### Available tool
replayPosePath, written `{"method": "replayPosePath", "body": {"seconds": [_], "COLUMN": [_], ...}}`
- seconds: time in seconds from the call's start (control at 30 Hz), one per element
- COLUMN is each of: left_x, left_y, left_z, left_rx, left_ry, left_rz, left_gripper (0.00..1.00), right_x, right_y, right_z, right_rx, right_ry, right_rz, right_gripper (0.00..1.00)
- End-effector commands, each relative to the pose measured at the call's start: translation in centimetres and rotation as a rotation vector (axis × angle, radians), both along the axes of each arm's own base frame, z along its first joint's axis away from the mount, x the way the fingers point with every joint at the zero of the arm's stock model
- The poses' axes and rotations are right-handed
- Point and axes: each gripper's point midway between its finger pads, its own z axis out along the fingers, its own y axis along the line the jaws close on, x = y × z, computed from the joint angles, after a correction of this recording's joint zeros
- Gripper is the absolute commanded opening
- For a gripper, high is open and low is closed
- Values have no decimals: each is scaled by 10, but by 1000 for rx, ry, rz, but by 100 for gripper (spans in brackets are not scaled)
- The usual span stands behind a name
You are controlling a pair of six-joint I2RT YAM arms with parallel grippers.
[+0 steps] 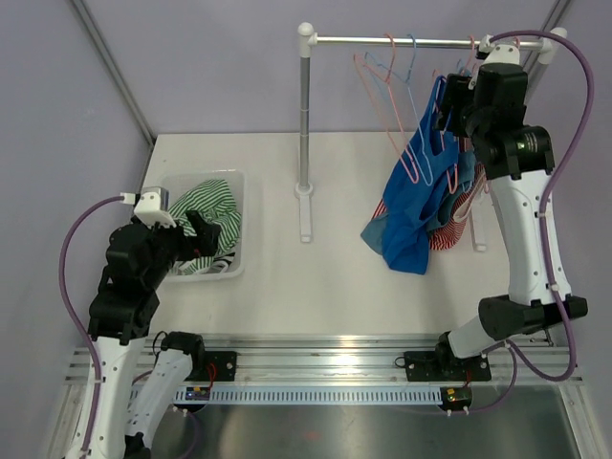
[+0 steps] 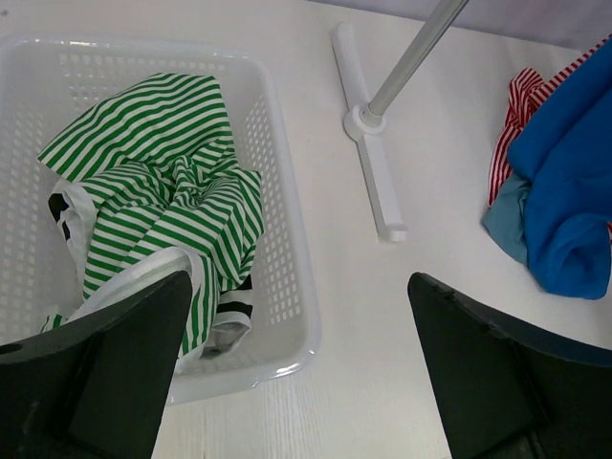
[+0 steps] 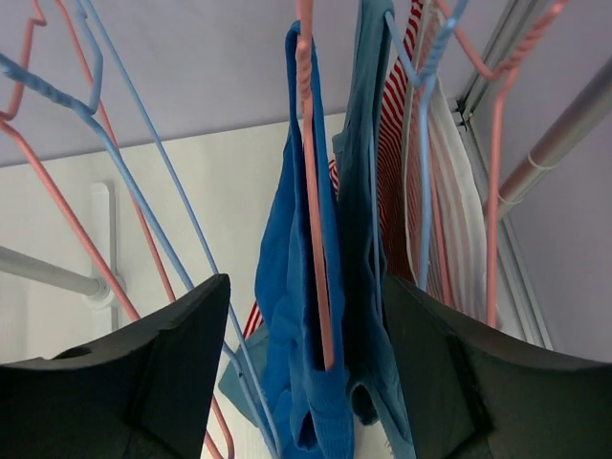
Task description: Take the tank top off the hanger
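My right gripper (image 3: 304, 296) is raised to the clothes rack with its two fingers spread wide. Between them hangs the blue tank top (image 3: 282, 258), its strap looped over a pink hanger (image 3: 310, 182) that runs straight down the gap. I cannot tell whether either pad touches the cloth. Just beyond it, toward my right finger, a teal garment (image 3: 359, 134) hangs, and past that a red-and-white striped garment (image 3: 392, 163) on a light blue hanger (image 3: 423, 191). Off my left finger hang bare wire hangers (image 3: 134, 172), pink and blue. From above, the tank top (image 1: 411, 225) trails down from my right gripper (image 1: 445, 105) and bunches on the table (image 1: 316, 287), while the rail (image 1: 402, 41) crosses above and behind.

My left gripper (image 2: 298, 287) hangs well above the table, its fingers also spread wide and holding nothing. Right below my left finger sits a white perforated basket (image 2: 308, 335). In it lies a crumpled green-and-white striped garment (image 2: 163, 182), with a scrap of black-and-white fabric (image 2: 228, 316) under its near edge. Ahead, beyond the basket's corner, stands the rack's foot (image 2: 373, 182) with its post (image 2: 411, 57) rising from it. Farther off, toward my right finger, the tank top's bunched end (image 2: 564, 191) rests on the table.
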Motion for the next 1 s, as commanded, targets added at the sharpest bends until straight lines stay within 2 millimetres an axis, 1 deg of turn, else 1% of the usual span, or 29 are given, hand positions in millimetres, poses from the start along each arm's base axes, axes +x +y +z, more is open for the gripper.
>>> {"method": "replayPosePath", "body": {"seconds": [0.0, 0.03, 0.07, 0.13, 0.2, 0.27, 0.3, 0.37, 0.4, 0.43, 0.5, 0.6, 0.63, 0.67, 0.83, 0.97], "left_x": [10, 10, 10, 11, 11, 12, 12, 12, 11, 11, 10, 11, 11, 11, 13, 12], "left_y": [6, 5, 3, 0, -6, -7, -8, -9, -10, -11, -12, -14, -15, -16, -17, -16], "left_z": [0, -3, -4, -9, -11, -12, -12, -14, -13, -13, -13, -15, -16, -17, -19, -20], "left_rx": [48, 49, 48, 43, 34, 32, 31, 28, 27, 27, 25, 24, 22, 21, 21, 21], "left_ry": [-37, -27, -20, -3, 6, 8, 7, 12, 10, 10, 9, 17, 22, 27, 37, 36], "left_rz": [38, 36, 27, 10, -17, -26, -28, -36, -40, -42, -48, -58, -62, -67, -71, -70], "left_gripper": [99, 99, 99, 99, 99, 99, 99, 99, 99, 99, 99, 99, 99, 99, 99, 99], "right_x": [15, 18, 26, 33, 40, 43, 44, 47, 48, 48, 48, 46, 45, 44, 43, 36], "right_y": [1, 0, 0, -3, -2, 2, 4, 5, 4, 3, 2, 4, 6, 6, 16, 21], "right_z": [-4, -7, -14, -18, -22, -23, -25, -26, -28, -29, -30, -25, -21, -18, -4, 16], "right_rx": [-22, -36, -40, -42, -43, -32, -26, -17, -22, -25, -27, -11, -4, 2, 32, 55], "right_ry": [32, 43, 59, 68, 78, 87, 89, 90, 96, 101, 106, 90, 78, 72, 23, -33], "right_rz": [48, 58, 56, 46, 53, 66, 77, 78, 75, 72, 65, 69, 72, 75, 128, 148], "right_gripper": [72, 69, 64, 51, 49, 38, 38, 35, 28, 26, 15, 11, 5, 1, 0, 0]}}
